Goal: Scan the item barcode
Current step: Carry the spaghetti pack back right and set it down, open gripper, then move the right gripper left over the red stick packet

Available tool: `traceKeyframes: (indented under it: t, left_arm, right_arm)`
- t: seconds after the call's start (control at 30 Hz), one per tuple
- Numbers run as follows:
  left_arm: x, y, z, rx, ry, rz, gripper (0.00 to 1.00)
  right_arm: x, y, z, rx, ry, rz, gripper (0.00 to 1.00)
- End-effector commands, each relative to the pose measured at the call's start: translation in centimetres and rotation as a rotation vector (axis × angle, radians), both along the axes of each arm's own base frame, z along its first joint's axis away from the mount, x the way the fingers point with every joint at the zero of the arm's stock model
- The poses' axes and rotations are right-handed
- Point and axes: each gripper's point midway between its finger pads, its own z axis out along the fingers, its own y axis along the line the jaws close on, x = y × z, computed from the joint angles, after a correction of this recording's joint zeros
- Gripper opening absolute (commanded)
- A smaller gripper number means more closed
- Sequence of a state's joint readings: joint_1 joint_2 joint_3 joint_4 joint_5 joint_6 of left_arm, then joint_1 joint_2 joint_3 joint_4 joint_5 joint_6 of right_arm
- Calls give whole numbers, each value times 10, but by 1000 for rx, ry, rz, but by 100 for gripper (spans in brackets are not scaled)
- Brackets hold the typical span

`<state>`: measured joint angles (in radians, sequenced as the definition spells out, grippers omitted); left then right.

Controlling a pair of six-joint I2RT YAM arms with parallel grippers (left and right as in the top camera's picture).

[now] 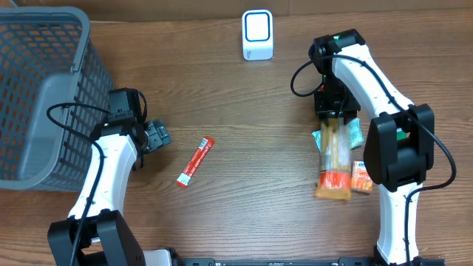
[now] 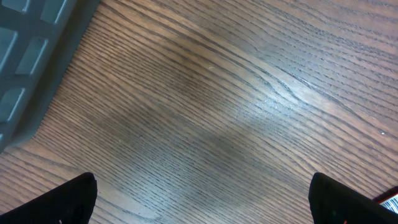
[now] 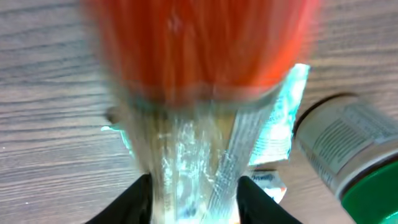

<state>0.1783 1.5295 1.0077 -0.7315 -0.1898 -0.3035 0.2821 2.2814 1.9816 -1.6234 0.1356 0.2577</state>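
While right jaws flank the packet at its clear end, a sensible hold, grip uncertain, it seems light, slippery; left jaws gape.

Brown wood-grain table. Carries a grey plastic mesh basket far left, a white box-shaped scanner at the rear, a slim red sachet mid-left, and teal foil packets beside a small orange packet at right.

Where I work: a brown wooden table under soft, even light.
The table fills all I can see, its grain running in long dark streaks, and a pale sheen lies on the wood below my left wrist. A grey lattice basket stands on it at my far left.
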Motion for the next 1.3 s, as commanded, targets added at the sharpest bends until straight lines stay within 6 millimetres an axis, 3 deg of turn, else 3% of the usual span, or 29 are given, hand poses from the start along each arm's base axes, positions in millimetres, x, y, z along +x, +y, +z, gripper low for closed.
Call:
traceKeyframes:
  t: [0.0, 0.17, 0.3, 0.43, 0.53, 0.6, 0.67, 0.7, 0.9, 1.27]
  left_arm:
    - [7, -1, 7, 1, -24, -13, 100]
    - [7, -1, 7, 1, -24, -13, 100]
    - [7, -1, 7, 1, -24, -13, 100]
    - [7, -1, 7, 1, -24, -13, 100]
    - [7, -1, 7, 1, -24, -13, 100]
    - [7, -1, 7, 1, -24, -13, 100]
    - [7, -1, 7, 1, -24, -13, 100]
    - [7, -1, 7, 1, -24, -13, 100]
    - [7, -1, 7, 1, -24, -13, 100]
    - [7, -1, 7, 1, -24, -13, 100]
  right_arm:
    - [3, 1, 16, 4, -42, 10, 46]
    - [8, 7, 34, 43, -91, 5, 47]
    - [13, 26, 63, 122, -178, 15, 47]
    - [14, 74, 92, 330, -258, 41, 46]
    - [7, 123, 105, 525, -258, 76, 43]
    - [3, 150, 110, 620, -253, 108, 33]
    - [-1, 181, 111, 692, -266, 143, 12]
    - [-2, 192, 110, 704, -277, 146, 4]
    - [-16, 254, 87, 755, -309, 159, 4]
    - [-71, 312, 5, 821, -298, 306, 4]
